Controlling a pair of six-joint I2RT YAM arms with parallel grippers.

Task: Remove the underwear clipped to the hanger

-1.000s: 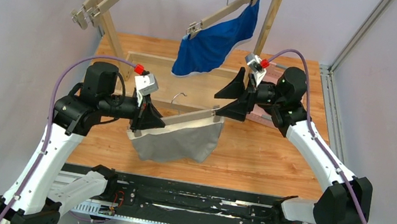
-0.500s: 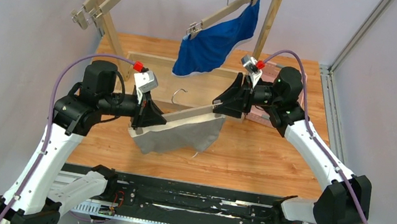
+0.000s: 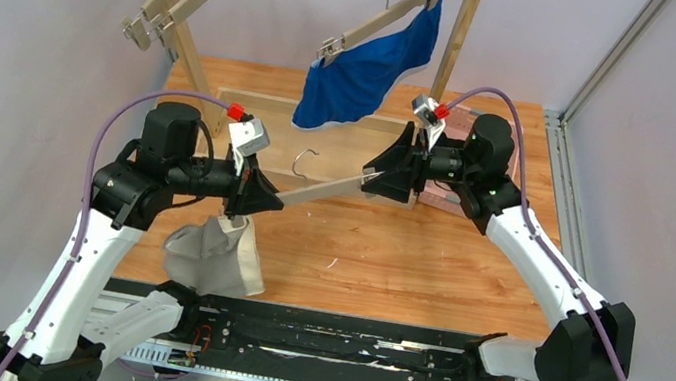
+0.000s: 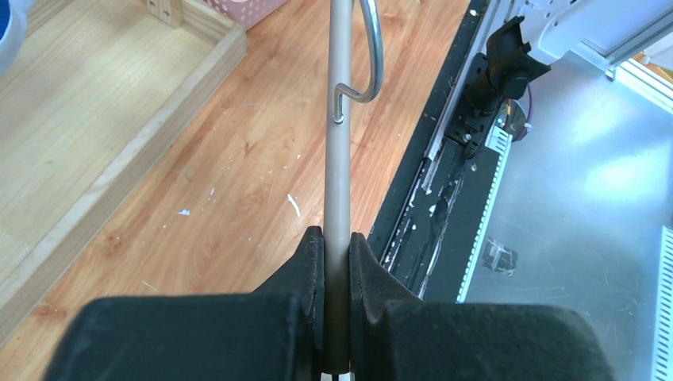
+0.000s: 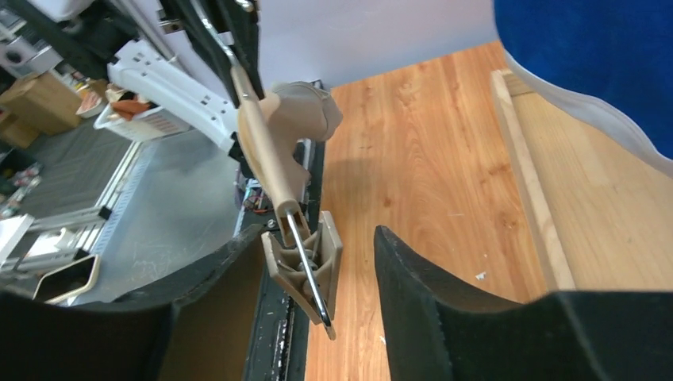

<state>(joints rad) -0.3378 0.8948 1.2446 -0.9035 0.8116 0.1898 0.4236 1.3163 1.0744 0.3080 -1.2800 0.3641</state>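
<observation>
Grey underwear (image 3: 215,255) sags crumpled at the near edge; left gripper (image 4: 336,258) pinches the slim hanger (image 3: 324,188), right gripper (image 5: 317,238) gapes round its clip (image 5: 305,274).

The held hanger (image 3: 324,190) has a bar of pale wood, smooth and matt, and its hook (image 4: 369,55) is bright polished metal. The clip (image 5: 305,266) at its right end looks like beige plastic with a shiny wire spring. Black matt plastic forms the jaws of the left gripper (image 4: 336,236) on the bar. Below its left end the grey underwear (image 3: 213,255) is soft matt cloth. Beyond the hanger the blue underwear (image 3: 362,68) is smooth cloth too. Under it the bench (image 3: 424,264) is varnished wood with clear grain.
</observation>
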